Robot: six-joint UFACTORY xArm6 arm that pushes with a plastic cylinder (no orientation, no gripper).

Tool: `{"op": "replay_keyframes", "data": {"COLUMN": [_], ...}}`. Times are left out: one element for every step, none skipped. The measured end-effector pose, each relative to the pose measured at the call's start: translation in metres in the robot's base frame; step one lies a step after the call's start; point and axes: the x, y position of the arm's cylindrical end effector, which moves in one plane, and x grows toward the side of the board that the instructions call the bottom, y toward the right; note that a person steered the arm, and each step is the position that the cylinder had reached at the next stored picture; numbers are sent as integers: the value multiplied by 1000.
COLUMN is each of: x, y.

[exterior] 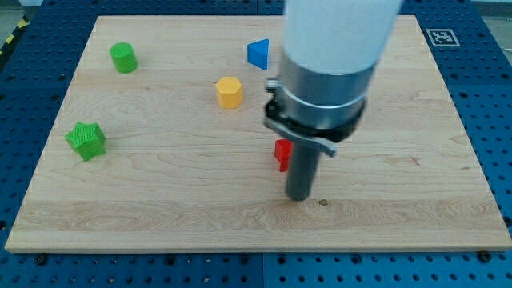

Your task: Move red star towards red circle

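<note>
Hanging from the view's top, the end effector is a white and grey cylinder with a black clamp, ending in a straight dark rod; it has no jaws to spread or press together, and it pinches nothing. My tip (pixel 298 196) rests on the light wooden table (pixel 416 160) a little below the board's middle.

Just to the view's left of the rod, and slightly above the tip, sits a red block (pixel 282 154). Only its left part shows, the rest being hidden behind the rod, so its shape cannot be made out, nor whether the rod touches it. No second red block can be seen.

4 other blocks lie on the table, all well apart from the tip. A yellow hexagonal block (pixel 229 92) stands up and to the view's left of the rod, with a blue triangular block (pixel 258 54) above it, near the top edge. A green cylinder block (pixel 123 58) sits at the upper left, and a green star block (pixel 86 140) lies near the left edge.

A small black-and-white square marker (pixel 440 37) is at the board's upper right corner; no readable words appear on it. Blue perforated surface (pixel 492 96) surrounds the table.
</note>
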Motion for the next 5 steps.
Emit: {"op": "replay_keyframes", "data": {"x": [-9,-25,-38,-39,-39], "y": [-40,-68,-52,-27,1]}}
